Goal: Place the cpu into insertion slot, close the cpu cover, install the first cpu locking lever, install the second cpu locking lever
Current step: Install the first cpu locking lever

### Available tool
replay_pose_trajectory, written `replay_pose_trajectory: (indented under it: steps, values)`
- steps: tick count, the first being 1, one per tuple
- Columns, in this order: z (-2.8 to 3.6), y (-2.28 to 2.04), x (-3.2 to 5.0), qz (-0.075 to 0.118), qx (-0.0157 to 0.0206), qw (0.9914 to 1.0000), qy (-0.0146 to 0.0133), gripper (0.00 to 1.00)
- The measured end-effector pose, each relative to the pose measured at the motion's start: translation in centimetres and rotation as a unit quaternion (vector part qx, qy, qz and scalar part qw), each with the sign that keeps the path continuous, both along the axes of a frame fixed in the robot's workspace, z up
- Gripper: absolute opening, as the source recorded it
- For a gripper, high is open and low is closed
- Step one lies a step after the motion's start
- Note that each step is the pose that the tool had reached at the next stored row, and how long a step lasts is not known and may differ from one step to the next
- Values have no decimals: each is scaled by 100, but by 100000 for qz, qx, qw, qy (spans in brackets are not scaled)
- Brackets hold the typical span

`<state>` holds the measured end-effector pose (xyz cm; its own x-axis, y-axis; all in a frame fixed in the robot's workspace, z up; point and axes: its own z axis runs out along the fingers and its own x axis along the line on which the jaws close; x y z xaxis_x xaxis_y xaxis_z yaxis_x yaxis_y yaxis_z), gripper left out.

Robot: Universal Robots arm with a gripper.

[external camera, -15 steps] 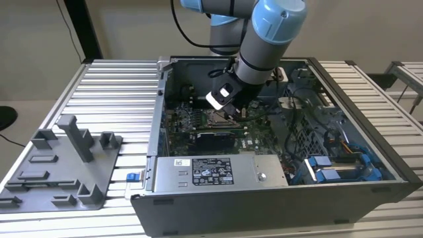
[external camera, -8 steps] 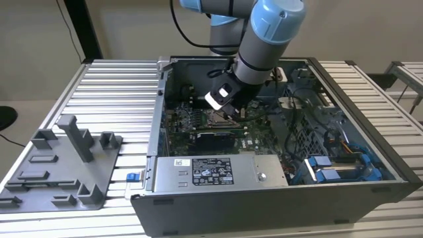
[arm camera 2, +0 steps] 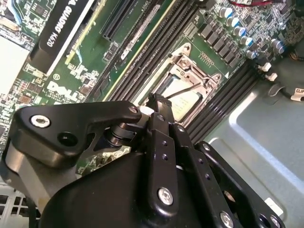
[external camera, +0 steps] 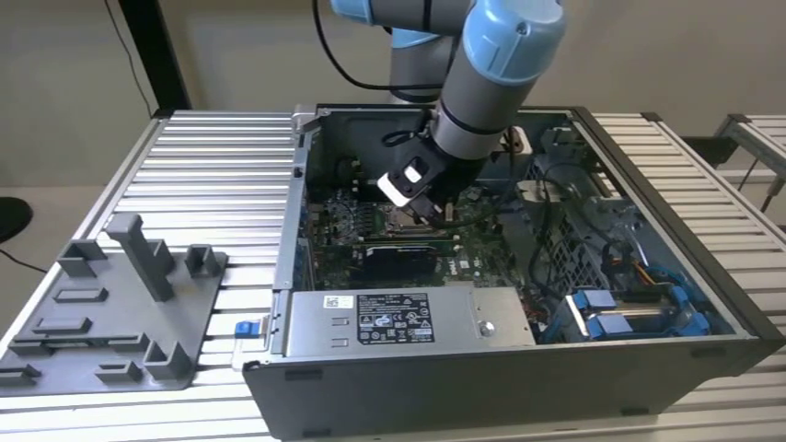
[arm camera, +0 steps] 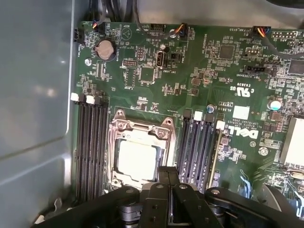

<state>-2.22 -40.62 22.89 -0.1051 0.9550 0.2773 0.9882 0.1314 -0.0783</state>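
Observation:
The cpu (arm camera: 137,160) lies flat in the insertion slot (arm camera: 116,182), silver face up, also seen in the second wrist view (arm camera 2: 184,102). The cpu cover (arm camera: 142,131) lies down around it as a silvery frame (arm camera 2: 191,66). A thin dark locking lever (arm camera 2: 186,89) slants across the socket, its end close to my fingertips. My gripper (arm camera: 167,172) hovers just beside the socket edge with its black fingers pressed together and nothing seen between them (arm camera 2: 159,99). In the exterior view the gripper (external camera: 426,210) reaches down into the open computer case over the socket (external camera: 400,221).
Black memory slots (arm camera: 90,147) flank the socket on both sides. A black graphics card (arm camera 2: 61,23) lies nearby. The power supply (external camera: 393,318) sits at the case front, cables (external camera: 553,230) at the exterior view's right. A grey fixture tray (external camera: 110,313) stands at the exterior view's left.

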Motion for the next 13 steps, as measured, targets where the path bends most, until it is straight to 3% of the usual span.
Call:
replay_pose_trajectory:
  steps: [6,13]
  values:
    - [-1,5,-36,-33,11,100000,-2,0]
    - [0,7,-166,-512,3,99999,-2,0]
